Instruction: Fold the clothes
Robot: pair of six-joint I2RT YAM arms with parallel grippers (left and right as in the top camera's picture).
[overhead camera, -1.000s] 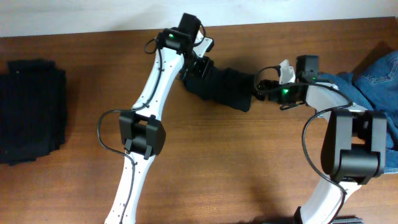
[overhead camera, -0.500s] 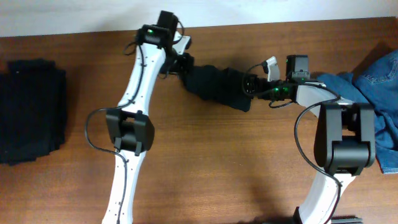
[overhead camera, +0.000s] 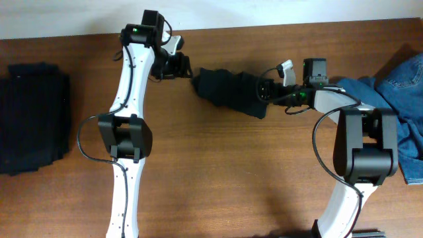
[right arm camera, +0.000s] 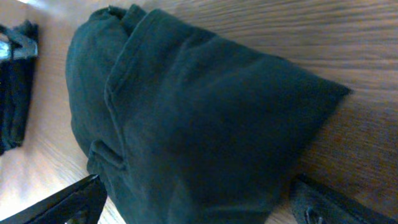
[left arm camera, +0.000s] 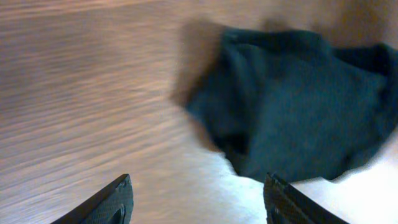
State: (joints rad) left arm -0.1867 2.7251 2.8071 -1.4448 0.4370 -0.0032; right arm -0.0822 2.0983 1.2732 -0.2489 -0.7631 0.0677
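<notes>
Change: left gripper (overhead camera: 182, 66) is now off the black garment (overhead camera: 228, 89). A second ago it sat at the garment's left end; it has since drawn back to the left and a strip of bare table (overhead camera: 218, 165) shows between them. In the left wrist view its jaws are parted and empty, with the cloth ahead of the tips.

Right gripper (overhead camera: 266, 89) stays at the garment's right end, jaws spread wide. The cloth's end lies between the tips, with no pinch visible.

The garment is still a crumpled lump, barely shifted. The folded black stack (overhead camera: 33, 119) lies far to its left and the blue denim (overhead camera: 396, 76) to its right, beyond the right gripper.

Reading: the left-end hold is released and no fold has been made. The garment probably needs regrasping and spreading first.
</notes>
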